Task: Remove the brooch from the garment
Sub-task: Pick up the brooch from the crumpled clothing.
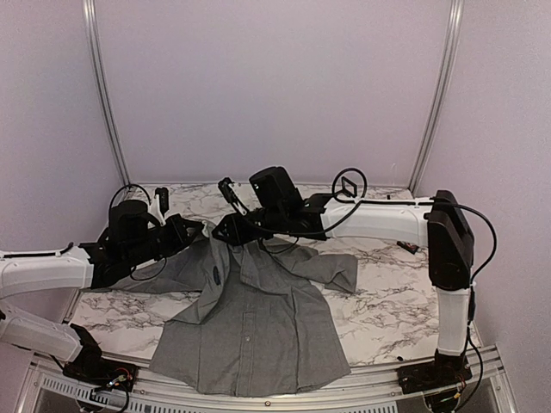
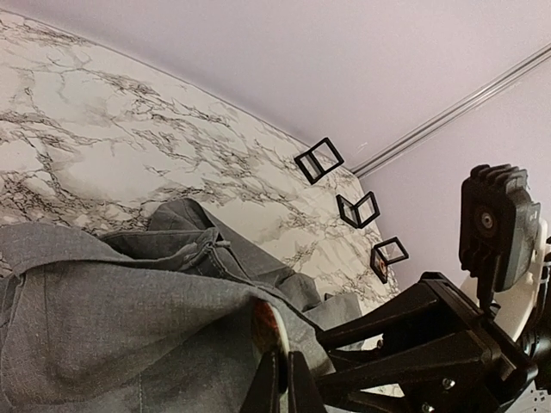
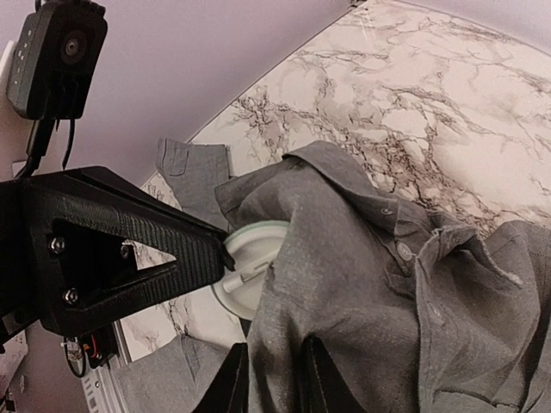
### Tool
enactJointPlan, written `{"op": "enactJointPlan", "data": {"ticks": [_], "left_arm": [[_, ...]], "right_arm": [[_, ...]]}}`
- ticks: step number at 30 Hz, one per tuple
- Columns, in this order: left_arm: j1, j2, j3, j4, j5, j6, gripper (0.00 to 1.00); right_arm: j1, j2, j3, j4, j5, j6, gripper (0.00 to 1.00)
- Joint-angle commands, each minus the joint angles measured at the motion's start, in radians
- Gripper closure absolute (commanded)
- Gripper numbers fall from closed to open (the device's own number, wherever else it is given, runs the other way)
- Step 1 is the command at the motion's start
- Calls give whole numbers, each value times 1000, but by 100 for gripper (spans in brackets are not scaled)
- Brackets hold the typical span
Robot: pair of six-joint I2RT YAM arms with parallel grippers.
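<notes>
The grey garment (image 1: pixel 258 318) lies spread out on the marble worktop (image 1: pixel 387 301). Its bottom edge is at the near edge of the worktop, and one sleeve sticks out to the right. The collar end is pulled up off the worktop. Both tools meet there, very close together.

The brooch (image 3: pixel 254 258) is at that lifted part. It is a small round disc, white with a pale green rim, and it sits against the grey cloth just under the collar.

The left tool (image 2: pixel 282 379) comes in from the left. Its fingers are squeezed tight together. They pinch the bottom edge of the brooch (image 2: pixel 269 331), and grey cloth is bunched up right beside them. From the right wrist view, one black finger (image 3: pixel 129 258) of this tool touches the left side of the disc.

The right tool (image 3: pixel 273 366) reaches across from the right. Its two fingers are only a little way apart. A fold of the garment fills the thin gap between them. I cannot tell if they are squeezing the cloth or just sitting around it.

Three small black frames (image 2: pixel 317 160) stand in a row on the worktop behind the garment, near the far wall.
</notes>
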Motion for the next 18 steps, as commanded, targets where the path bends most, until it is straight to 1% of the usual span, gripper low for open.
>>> {"op": "enactJointPlan", "data": {"ticks": [1, 3, 5, 7, 12, 15, 18], "left_arm": [[6, -30, -10, 35, 51, 83, 100], [6, -30, -13, 69, 88, 103, 100], [6, -29, -17, 107, 130, 117, 100], [6, -20, -18, 147, 181, 131, 100], [3, 58, 30, 229, 329, 155, 100], [-15, 162, 143, 211, 424, 184, 100], [-69, 300, 278, 154, 502, 226, 100]], "right_arm": [[-9, -57, 40, -2, -21, -39, 74], [-17, -73, 6, 29, -24, -23, 66], [-38, -90, -38, 80, -50, 3, 56], [-64, -101, -69, 114, -79, 19, 51], [-118, -141, -129, 196, -120, 40, 47], [-174, -189, -195, 233, -111, 75, 46], [-233, -234, -255, 231, -97, 91, 46]]}}
